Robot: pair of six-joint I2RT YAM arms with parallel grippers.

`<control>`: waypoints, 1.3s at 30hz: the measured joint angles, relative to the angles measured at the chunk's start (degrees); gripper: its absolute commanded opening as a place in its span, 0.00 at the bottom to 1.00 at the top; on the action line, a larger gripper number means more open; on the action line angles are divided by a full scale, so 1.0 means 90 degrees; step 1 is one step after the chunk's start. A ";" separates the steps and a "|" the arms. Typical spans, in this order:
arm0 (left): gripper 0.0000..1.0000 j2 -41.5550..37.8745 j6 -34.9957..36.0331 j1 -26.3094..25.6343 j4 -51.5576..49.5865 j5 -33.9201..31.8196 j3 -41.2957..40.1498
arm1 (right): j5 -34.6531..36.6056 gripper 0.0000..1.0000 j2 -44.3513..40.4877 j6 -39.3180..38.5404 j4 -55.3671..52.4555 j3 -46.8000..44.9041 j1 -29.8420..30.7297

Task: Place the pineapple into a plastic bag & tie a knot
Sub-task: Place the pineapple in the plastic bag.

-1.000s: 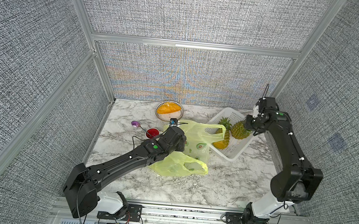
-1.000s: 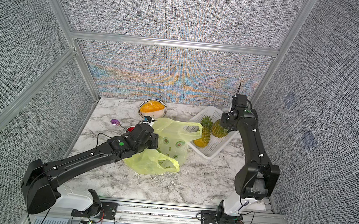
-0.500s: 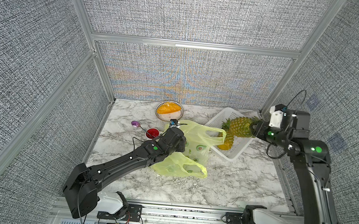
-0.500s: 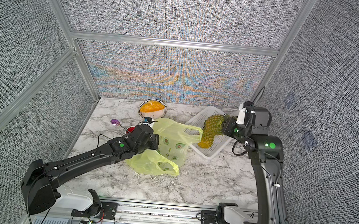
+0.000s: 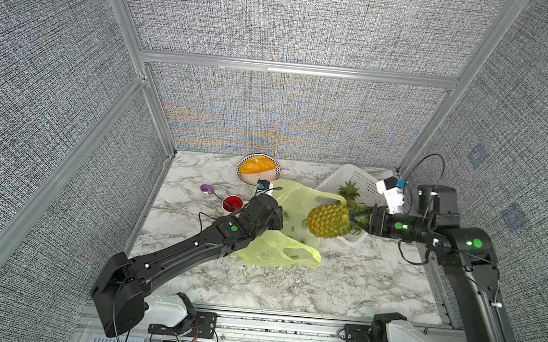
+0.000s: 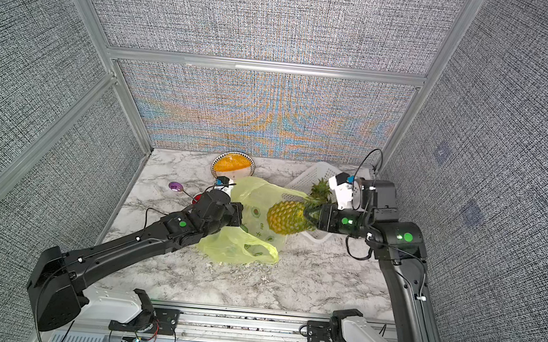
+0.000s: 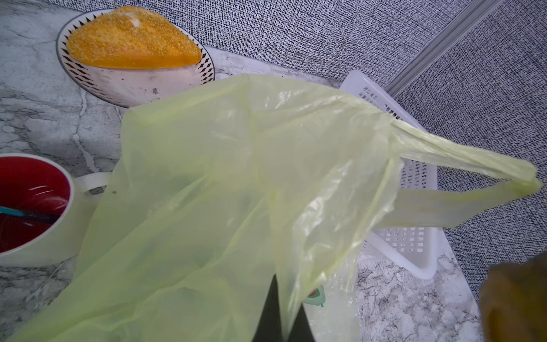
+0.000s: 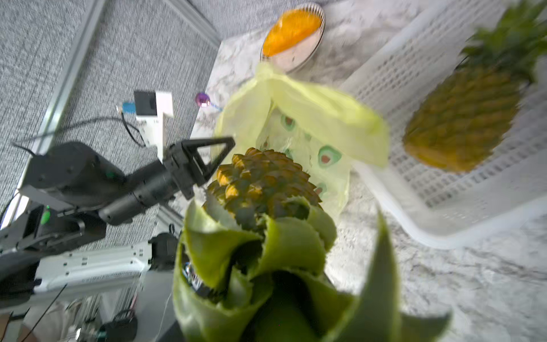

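Both top views: yellow-brown scaly pineapple [image 5: 329, 221] with a green leafy crown hangs on its side in the air, just beside the mouth of the thin, translucent yellow-green plastic bag [image 5: 297, 199], not yet inside it.
Right gripper [image 5: 359, 217]: jaws clamped on the base of the crown; the fruit's body points toward the bag.
Left gripper [image 5: 280, 216]: up against the bag's near edge, holding it lifted; its tips are hard to make out from here.
Count on the grey-veined marble tabletop [image 5: 340, 286]: two pineapples, the second pineapple [image 5: 349, 190] lying in the white perforated plastic basket [image 5: 360, 179]; one bag; one basket; one patterned bowl [image 5: 256, 168] of orange food; one red-lined white mug [image 5: 233, 202]; one purple spoon [image 5: 207, 189].
Left wrist view: dark fingers [image 7: 270, 314] pressed together on a fold of bag film; one handle loop [image 7: 461, 165] stretches out toward the basket [image 7: 414, 245]; a blurred brown edge of the pineapple sits at the frame's corner.
Right wrist view: crown leaves fill the foreground and hide the right jaws; beyond them the pineapple [image 8: 260, 174] faces the plastic bag [image 8: 325, 112], whose rim the left gripper [image 8: 225, 146] pinches.
Handling, pineapple: likely heavy, stiff and spiky; the crown base gives a firm hold, though leaves may bend or slip under the weight.
Handling, bag: light, limp, slippery film that probably collapses if released; best taken by the rim or by its two handle loops, both untied.
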 measured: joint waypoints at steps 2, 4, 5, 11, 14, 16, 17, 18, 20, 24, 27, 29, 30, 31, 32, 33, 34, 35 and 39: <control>0.00 -0.0002 0.0000 0.0000 0.0175 0.0102 -0.0022 | 0.0024 0.00 -0.0027 0.0046 0.0330 -0.0413 0.0274; 0.00 -0.0005 0.0002 0.0000 0.0355 0.0155 -0.0090 | 0.0243 0.00 -0.0039 0.0262 0.0848 -0.0840 0.0444; 0.00 -0.0005 0.0002 0.0000 0.0449 0.0272 -0.0134 | 0.0393 0.00 -0.0068 0.0393 0.1175 -0.1100 0.0498; 0.00 -0.0034 0.0002 0.0000 0.0891 0.0610 -0.0352 | 0.1139 0.00 -0.0187 0.1637 0.3155 -0.2574 0.1139; 0.00 -0.0034 -0.0019 0.0000 0.1192 0.0738 -0.0452 | 0.1345 0.00 -0.0180 0.2353 0.4209 -0.3150 0.1455; 0.00 -0.0032 -0.0049 0.0000 0.1443 0.0787 -0.0544 | 0.1474 0.00 -0.0104 0.2781 0.4908 -0.3466 0.1661; 0.00 -0.0022 -0.0049 0.0000 0.1596 0.0838 -0.0588 | 0.1530 0.00 -0.0034 0.2939 0.5187 -0.3582 0.1739; 0.00 0.0000 -0.0053 0.0000 0.1753 0.0918 -0.0627 | 0.1564 0.00 0.0061 0.3096 0.5493 -0.3713 0.1817; 0.00 0.0049 -0.0073 0.0000 0.2042 0.0952 -0.0682 | 0.1571 0.00 0.0260 0.3320 0.5877 -0.3881 0.1916; 0.00 0.0160 -0.0121 0.0000 0.2696 0.1127 -0.0801 | 0.1477 0.00 0.0641 0.3631 0.6696 -0.4248 0.2021; 0.00 0.0243 -0.0121 0.0000 0.3106 0.1246 -0.0862 | 0.1222 0.00 0.0974 0.3815 0.7322 -0.4476 0.2018; 0.00 0.0270 -0.0194 0.0000 0.3344 0.1265 -0.0947 | 0.1056 0.00 0.1139 0.3976 0.7837 -0.4658 0.2018; 0.00 0.0277 -0.0228 0.0000 0.3490 0.1265 -0.1020 | 0.0998 0.00 0.1195 0.4107 0.8133 -0.4772 0.2021; 0.00 0.0287 -0.0321 0.0000 0.3616 0.1260 -0.1103 | 0.0959 0.00 0.1222 0.4223 0.8398 -0.4884 0.2021; 0.00 0.0301 -0.0403 0.0000 0.3704 0.1256 -0.1168 | 0.0933 0.00 0.1248 0.4364 0.8653 -0.4974 0.2021; 0.00 0.0323 -0.0471 0.0000 0.3789 0.1251 -0.1231 | 0.0928 0.00 0.1285 0.4481 0.8881 -0.5042 0.2021; 0.00 0.0347 -0.0568 0.0000 0.3840 0.1248 -0.1270 | 0.0923 0.00 0.1350 0.4614 0.9163 -0.5083 0.2025; 0.00 0.0374 -0.0629 0.0000 0.3893 0.1251 -0.1294 | 0.0923 0.00 0.1433 0.4719 0.9367 -0.5085 0.2028; 0.00 0.0612 -0.0903 0.0000 0.4240 0.1280 -0.1280 | 0.1039 0.00 0.1889 0.4981 1.0018 -0.4915 0.2239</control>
